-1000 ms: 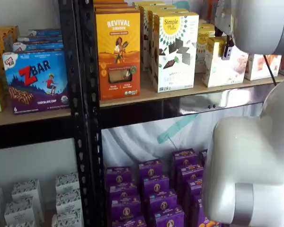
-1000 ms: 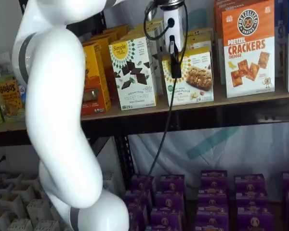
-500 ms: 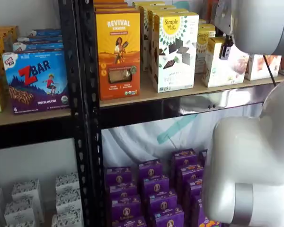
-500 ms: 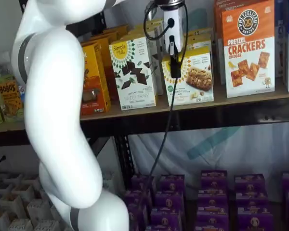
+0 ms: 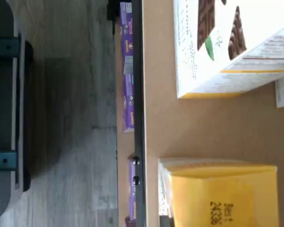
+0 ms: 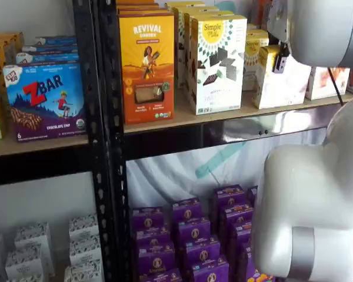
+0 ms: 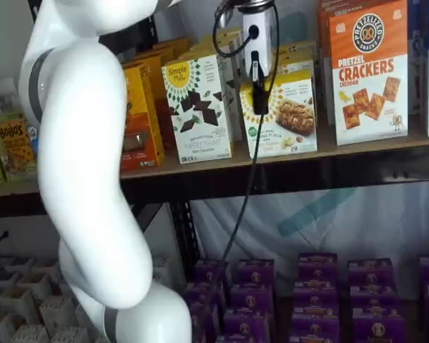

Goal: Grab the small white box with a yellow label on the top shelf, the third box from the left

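Observation:
The small white box [image 7: 289,121] stands on the top shelf [image 7: 357,146], right of the taller Simple Mills box [image 7: 198,107]. It also shows in a shelf view [image 6: 288,85], leaning a little, its front face washed out white. My gripper [image 7: 261,93] hangs from above with one black finger down the box's front face near its left edge; the other finger is hidden behind the box. In a shelf view the finger [image 6: 279,61] sits on the box's yellow corner. The wrist view shows the box's yellow top [image 5: 222,198] close up on the tan board [image 5: 203,127].
An orange-topped pretzel cracker box [image 7: 368,71] stands right of the small box, and an orange Revival box [image 6: 146,64] left of the Simple Mills box. A blue ZBar box [image 6: 44,100] is on the neighbouring rack. Purple boxes [image 7: 314,293] fill the floor level. My white arm [image 7: 86,179] blocks the left.
The small white box has tipped slightly with the finger on it; in a shelf view its cookie picture has turned out of sight. The arm has barely moved.

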Robot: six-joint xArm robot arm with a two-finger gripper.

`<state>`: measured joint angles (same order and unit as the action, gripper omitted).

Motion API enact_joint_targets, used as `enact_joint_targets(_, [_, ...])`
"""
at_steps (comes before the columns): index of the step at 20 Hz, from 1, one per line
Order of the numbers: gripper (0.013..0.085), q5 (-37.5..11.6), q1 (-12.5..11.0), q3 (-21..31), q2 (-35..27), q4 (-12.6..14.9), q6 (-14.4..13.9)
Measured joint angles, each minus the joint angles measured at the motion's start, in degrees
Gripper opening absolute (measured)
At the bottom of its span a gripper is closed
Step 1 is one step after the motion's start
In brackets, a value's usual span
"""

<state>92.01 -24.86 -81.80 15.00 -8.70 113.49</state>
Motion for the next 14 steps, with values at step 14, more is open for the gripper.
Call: enact_joint_targets(14, [0.0330,8.39,-0.55,4.67,8.28,1.22,0.07])
